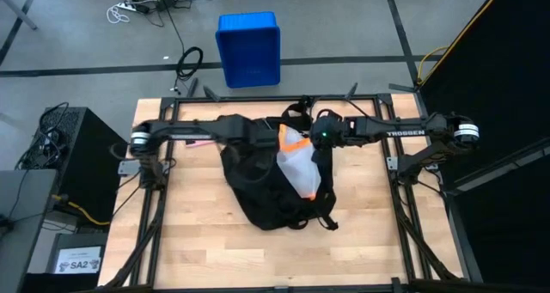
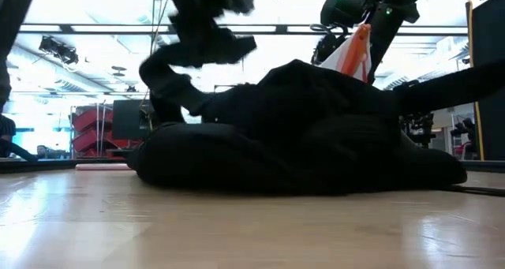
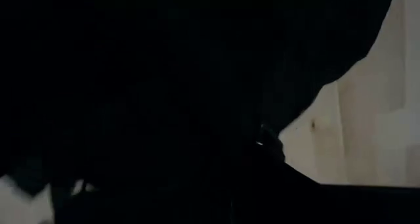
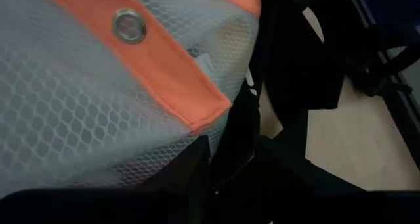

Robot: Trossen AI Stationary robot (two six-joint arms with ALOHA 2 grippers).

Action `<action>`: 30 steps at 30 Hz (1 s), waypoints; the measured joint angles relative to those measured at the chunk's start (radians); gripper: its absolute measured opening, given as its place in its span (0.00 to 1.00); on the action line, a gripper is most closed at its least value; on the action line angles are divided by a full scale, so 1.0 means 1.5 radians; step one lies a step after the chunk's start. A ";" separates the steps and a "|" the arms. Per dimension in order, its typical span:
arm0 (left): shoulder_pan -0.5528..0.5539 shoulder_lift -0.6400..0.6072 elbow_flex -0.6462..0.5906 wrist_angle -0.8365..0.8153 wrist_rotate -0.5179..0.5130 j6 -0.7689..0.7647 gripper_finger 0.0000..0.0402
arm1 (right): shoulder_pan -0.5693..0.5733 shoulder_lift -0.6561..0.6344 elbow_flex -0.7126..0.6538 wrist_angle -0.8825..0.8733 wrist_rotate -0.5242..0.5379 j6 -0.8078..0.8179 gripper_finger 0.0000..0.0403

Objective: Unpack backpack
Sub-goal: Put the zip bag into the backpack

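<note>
We see the backpack (image 1: 266,186), black and slumped, lying near the middle of the counter (image 1: 189,233), toward its far edge. A white mesh bag (image 1: 298,162) with orange trim pokes out of the backpack's top opening on the right side. In the low view the backpack (image 2: 300,143) is a dark mound on the wood, with the bag (image 2: 351,52) raised above it. In the right wrist view the bag (image 4: 98,106) fills most of the picture: white honeycomb mesh, an orange band, a metal grommet (image 4: 128,25).

The right gripper (image 1: 302,138) is at the bag's upper end, its fingers partly open. The left gripper (image 1: 249,138) is raised above the backpack's left part, its fingers clenched; we cannot tell whether they pinch fabric. The left wrist view is almost all black fabric (image 3: 164,86), with a strip of counter (image 3: 367,132) at one side.

Loose straps (image 1: 325,220) trail off the backpack's near right corner. Beyond the counter, a blue crate (image 1: 249,48) sits on the floor, with cables (image 1: 189,63) just beside it. A black box (image 1: 77,155) stands left of the counter.
</note>
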 joint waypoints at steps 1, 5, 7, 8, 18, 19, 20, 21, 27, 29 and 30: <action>-0.010 -0.017 0.000 -0.012 -0.019 -0.022 0.00 | 0.004 0.000 0.000 0.001 0.000 0.000 0.25; -0.055 -0.077 0.000 -0.042 -0.079 -0.112 0.00 | 0.020 0.000 0.000 0.000 0.000 -0.005 0.25; -0.078 -0.105 0.000 -0.052 -0.103 -0.156 0.00 | 0.028 -0.001 0.000 0.000 0.000 -0.008 0.25; -0.091 -0.116 0.000 -0.053 -0.113 -0.174 0.00 | 0.033 -0.003 0.002 -0.002 0.000 -0.012 0.25; -0.188 -0.143 0.000 -0.017 -0.166 -0.262 0.00 | 0.109 -0.048 0.042 0.231 -0.058 -0.128 0.24; -0.193 -0.143 0.000 -0.008 -0.172 -0.262 0.00 | 0.111 -0.043 0.050 0.249 -0.094 -0.144 0.23; -0.196 -0.143 0.000 0.002 -0.178 -0.262 0.00 | 0.111 -0.034 0.063 0.260 -0.125 -0.154 0.22; -0.200 -0.144 0.000 0.010 -0.181 -0.262 0.00 | 0.111 -0.022 0.080 0.261 -0.145 -0.156 0.20; -0.220 -0.149 0.000 0.026 -0.217 -0.279 0.00 | 0.114 0.091 0.147 0.248 -0.192 -0.180 0.03; -0.229 -0.149 0.000 0.029 -0.228 -0.284 0.00 | 0.116 0.147 0.160 0.234 -0.221 -0.182 0.01; -0.236 -0.149 0.000 0.031 -0.232 -0.291 0.00 | 0.116 0.174 0.167 0.225 -0.233 -0.182 0.01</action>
